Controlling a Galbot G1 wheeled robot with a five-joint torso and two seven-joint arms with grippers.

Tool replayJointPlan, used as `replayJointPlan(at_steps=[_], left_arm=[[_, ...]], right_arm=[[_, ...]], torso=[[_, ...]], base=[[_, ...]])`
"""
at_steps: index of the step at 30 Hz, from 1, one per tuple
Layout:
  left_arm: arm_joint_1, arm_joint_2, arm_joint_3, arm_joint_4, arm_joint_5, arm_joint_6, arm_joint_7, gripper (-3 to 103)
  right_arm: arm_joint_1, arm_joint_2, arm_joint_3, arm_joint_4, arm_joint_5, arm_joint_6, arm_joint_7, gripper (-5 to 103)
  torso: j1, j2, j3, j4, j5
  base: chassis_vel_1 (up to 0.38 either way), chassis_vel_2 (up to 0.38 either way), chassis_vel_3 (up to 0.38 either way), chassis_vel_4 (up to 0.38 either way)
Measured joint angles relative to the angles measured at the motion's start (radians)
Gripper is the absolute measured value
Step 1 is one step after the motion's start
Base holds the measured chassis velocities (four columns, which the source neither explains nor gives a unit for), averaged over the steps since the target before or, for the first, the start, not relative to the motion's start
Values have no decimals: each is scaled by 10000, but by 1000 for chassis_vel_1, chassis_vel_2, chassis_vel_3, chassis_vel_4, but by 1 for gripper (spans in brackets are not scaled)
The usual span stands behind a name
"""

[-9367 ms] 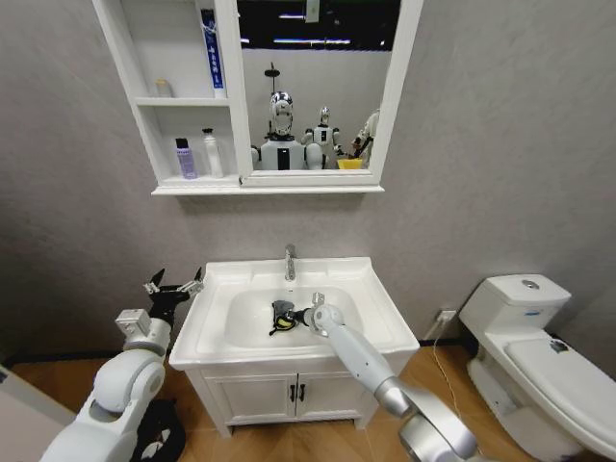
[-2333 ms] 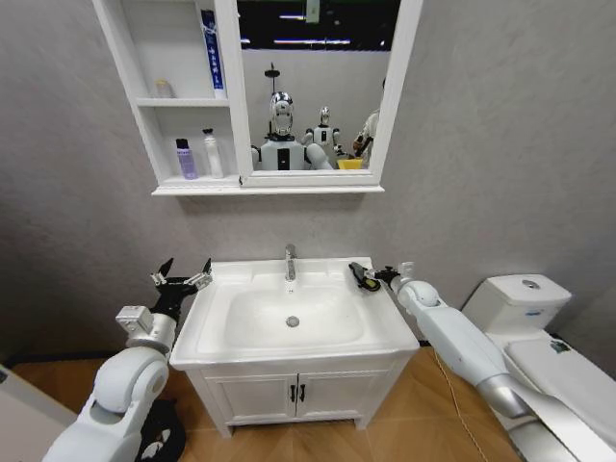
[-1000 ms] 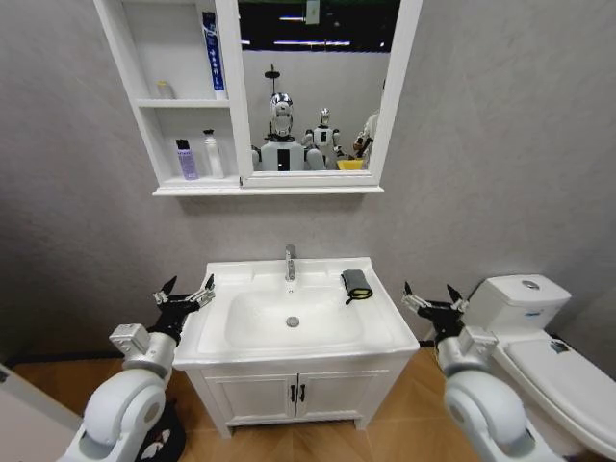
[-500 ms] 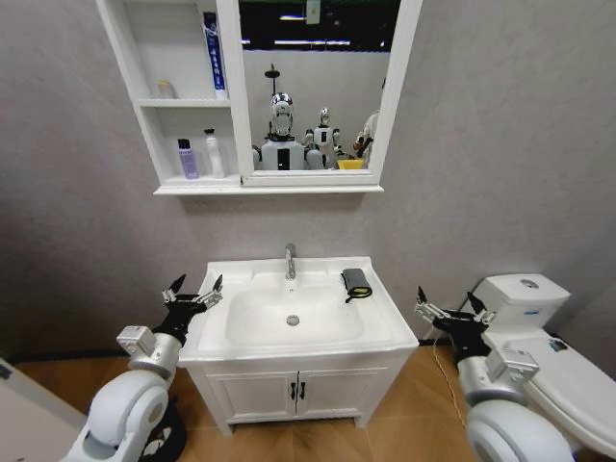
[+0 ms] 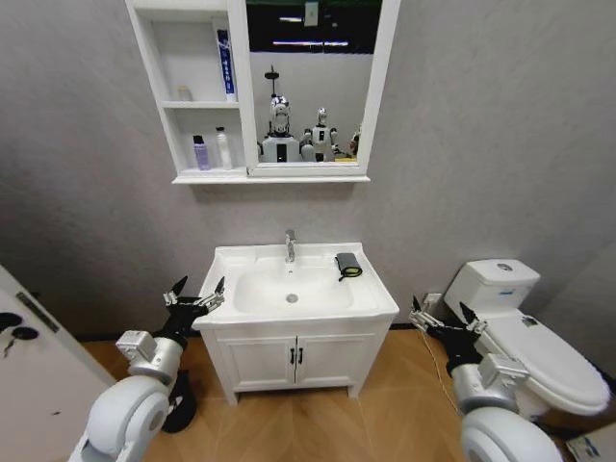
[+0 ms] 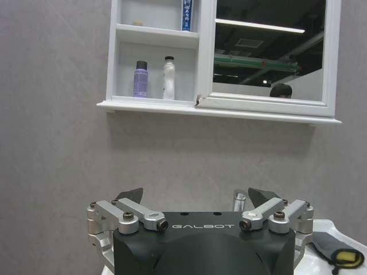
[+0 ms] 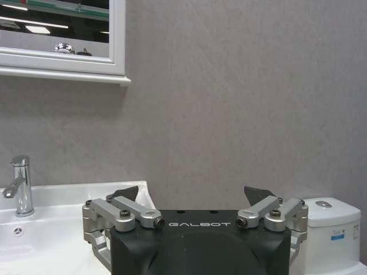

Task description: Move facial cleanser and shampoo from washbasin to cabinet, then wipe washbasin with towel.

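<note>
The white washbasin (image 5: 375,305) has its bowl bare around the drain. The dark towel (image 5: 347,265) with a yellow patch lies on the basin's back right rim, and it also appears as the towel (image 6: 339,255) beyond my left gripper. On the cabinet (image 5: 202,177), a purple bottle (image 5: 200,152) and a white bottle (image 5: 222,147) stand on the lower shelf; which is the facial cleanser and which the shampoo I cannot tell. My left gripper (image 5: 195,294) (image 6: 195,195) is open beside the basin's left edge. My right gripper (image 5: 441,318) (image 7: 194,193) is open to the basin's right, holding nothing.
A white toilet (image 5: 520,318) stands close to my right arm. A blue tube (image 5: 228,63) stands on the cabinet's middle shelf. The two-door vanity (image 5: 294,361) is under the basin. A white panel (image 5: 38,385) juts in at the lower left. Wooden floor lies in front.
My right gripper carried the towel from the bowl to the back right rim, let go and drew back. The whole picture has since shifted and widened, so the camera has backed away.
</note>
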State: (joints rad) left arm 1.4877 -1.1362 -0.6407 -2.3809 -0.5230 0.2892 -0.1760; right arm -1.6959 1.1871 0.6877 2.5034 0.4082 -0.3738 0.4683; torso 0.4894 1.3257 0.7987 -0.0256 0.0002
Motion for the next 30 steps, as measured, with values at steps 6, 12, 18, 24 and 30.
replayJointPlan(at_steps=[6,12,18,24,30], left_arm=[[144,-139,-83,-129,98,-39,-3,100],[164,-294,-38,-172,215,-49,-28,100],[165,-352,-17,-181,254,-50,-29,100],[127,-370,-32,-167,250,-50,-39,100],[103,-418,-23,-119,244,-50,-47,100]], right_arm=[[11,-49,-222,-13,-57,7,-51,100],[-47,-137,-297,-20,-51,18,-131,100],[-91,-131,-413,-24,-67,49,-213,100],[-75,-135,-475,-26,-142,130,-286,100],[-23,-120,-511,-137,-146,187,-292,100]], torso=[[-3,3,-1,2,1],[-1,1,0,2,-5],[-6,4,-3,1,-1],[-7,5,-3,2,-4],[3,0,1,1,-3]], base=[[338,-338,-342,334],[353,-348,-375,344],[308,-323,-306,301],[194,-208,-194,186],[24,-12,-18,20]])
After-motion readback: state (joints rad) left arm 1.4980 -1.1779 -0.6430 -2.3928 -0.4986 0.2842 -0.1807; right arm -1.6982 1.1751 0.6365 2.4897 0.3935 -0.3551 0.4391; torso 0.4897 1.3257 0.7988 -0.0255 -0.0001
